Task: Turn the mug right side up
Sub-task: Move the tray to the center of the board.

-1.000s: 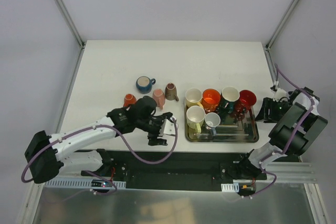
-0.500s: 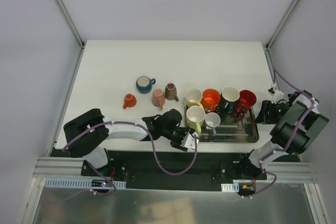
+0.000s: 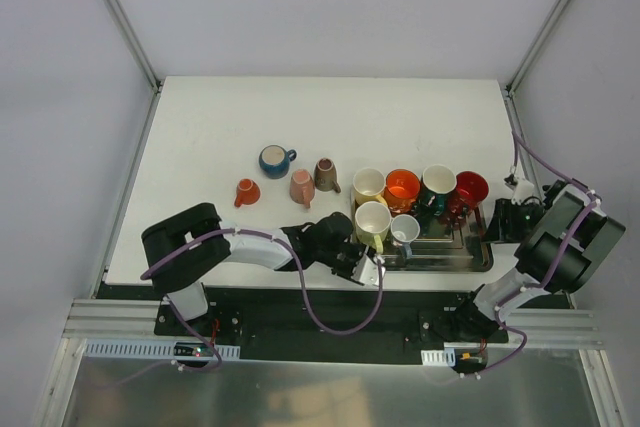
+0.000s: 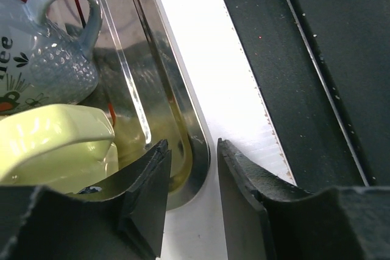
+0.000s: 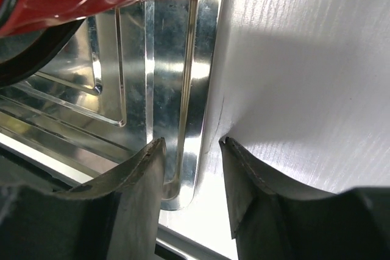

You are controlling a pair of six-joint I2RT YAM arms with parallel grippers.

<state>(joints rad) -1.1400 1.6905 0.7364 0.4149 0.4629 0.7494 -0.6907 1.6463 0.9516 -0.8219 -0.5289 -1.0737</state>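
Lettering "ee" is showing on a dimpled blue-grey mug (image 4: 46,68) sitting in the shiny steel tray (image 4: 159,41) beside a glossy yellow mug (image 4: 58,141). Reaching low, the left gripper (image 4: 192,147) is straddling the tray's near rim, fingers parted. The right gripper (image 5: 191,144) is straddling its right-end rim, fingers likewise released. The pink mug (image 3: 302,187) is sitting overturned on the white tabletop (image 3: 220,127), left of the tray.

left arm (image 3: 232,244) folded low, elbow out left, forearm running right. left gripper (image 3: 366,267) points right, fingers (image 4: 146,178) parted by a narrow gap. right arm (image 3: 566,239) tucked at far right. right gripper (image 3: 499,222) points left, fingers (image 5: 137,178) equally narrow apart.
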